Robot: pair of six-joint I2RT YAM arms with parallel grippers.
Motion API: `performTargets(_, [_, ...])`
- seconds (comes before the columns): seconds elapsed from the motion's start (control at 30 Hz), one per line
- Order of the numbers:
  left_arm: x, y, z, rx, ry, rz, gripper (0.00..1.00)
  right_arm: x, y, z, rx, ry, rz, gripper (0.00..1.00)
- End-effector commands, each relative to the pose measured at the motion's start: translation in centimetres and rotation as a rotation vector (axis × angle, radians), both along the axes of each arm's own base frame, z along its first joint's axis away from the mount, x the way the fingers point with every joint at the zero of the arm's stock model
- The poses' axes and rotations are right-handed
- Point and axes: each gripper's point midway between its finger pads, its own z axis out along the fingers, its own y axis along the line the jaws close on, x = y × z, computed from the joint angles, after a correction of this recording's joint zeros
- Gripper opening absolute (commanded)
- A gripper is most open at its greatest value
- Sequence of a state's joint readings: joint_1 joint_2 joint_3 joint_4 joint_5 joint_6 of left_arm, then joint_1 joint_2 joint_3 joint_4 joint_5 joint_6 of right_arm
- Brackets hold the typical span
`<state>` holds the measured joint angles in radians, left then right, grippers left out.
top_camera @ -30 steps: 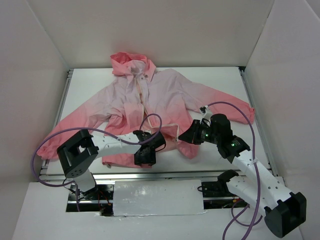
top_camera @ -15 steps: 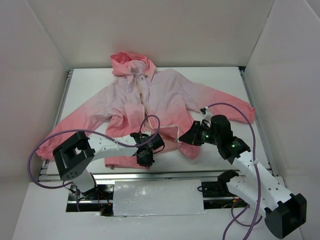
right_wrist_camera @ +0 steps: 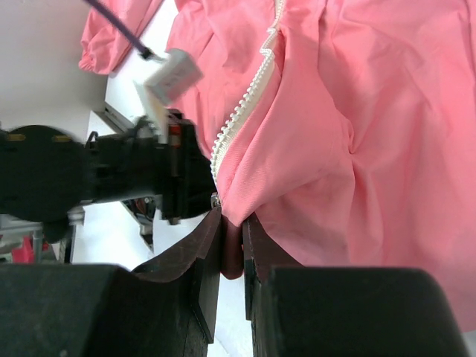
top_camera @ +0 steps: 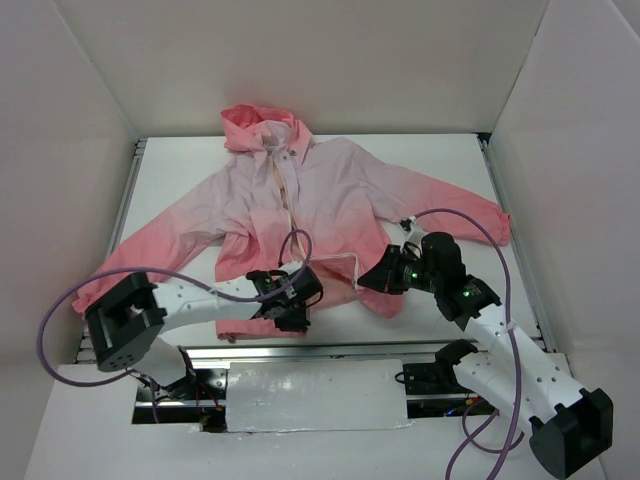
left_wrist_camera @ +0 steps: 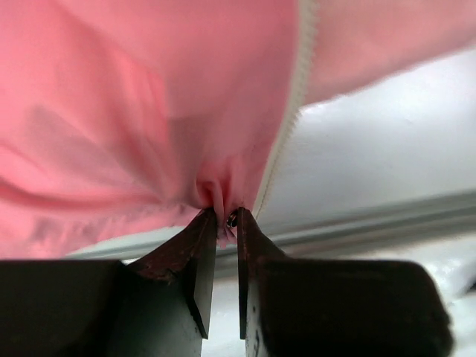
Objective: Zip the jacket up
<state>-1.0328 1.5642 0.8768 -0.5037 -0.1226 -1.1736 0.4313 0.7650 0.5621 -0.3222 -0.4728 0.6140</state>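
The jacket (top_camera: 300, 200) lies face up on the white table, hood at the back, pale lilac chest and coral hem near the front edge. Its pale zipper (top_camera: 291, 195) runs down the middle, and the bottom of the front hangs open. My left gripper (top_camera: 288, 316) is shut on the coral hem of the left panel; in the left wrist view it pinches the hem (left_wrist_camera: 219, 204) next to the zipper teeth (left_wrist_camera: 286, 141). My right gripper (top_camera: 372, 283) is shut on the hem corner of the right panel, shown in the right wrist view (right_wrist_camera: 232, 245) beside its zipper edge (right_wrist_camera: 242, 111).
White walls enclose the table (top_camera: 440, 160) at the back and on both sides. The table's metal front rail (top_camera: 330, 348) lies just below both grippers. Purple cables (top_camera: 460, 215) loop over each arm. The left arm (right_wrist_camera: 97, 175) shows dark in the right wrist view.
My left gripper has closed on the hem, and the left arm's base link has swung left. The right gripper has barely moved.
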Motion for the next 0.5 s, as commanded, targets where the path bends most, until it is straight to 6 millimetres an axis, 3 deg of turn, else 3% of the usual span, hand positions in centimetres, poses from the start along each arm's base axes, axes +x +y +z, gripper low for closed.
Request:
performTargets(0.0, [2.7,-1.9,5.6,-0.174,-0.203,-0.008,0.0,-0.1,0.3,0.8,0.037,-0.026,0.017,0.0])
performTargets(0.03, [3.0,-2.0,7.8,-0.251,-0.255,-0.002,0.0,-0.2,0.5,0.7,0.043,-0.025,0.022,0.0])
performTargets(0.13, [3.9,-2.3,11.8,-0.426,-0.375,0.011,0.0,-0.6,0.9,0.6,0.074,-0.019,0.042,0.0])
performTargets(0.23, [4.1,-1.9,14.3,-0.551,-0.46,0.02,0.0,-0.9,1.1,0.6,0.088,-0.016,0.056,0.0])
performTargets(0.47, [4.6,-1.1,17.7,-0.676,-0.571,0.056,0.0,-1.6,2.3,1.1,0.126,-0.01,0.1,0.0])
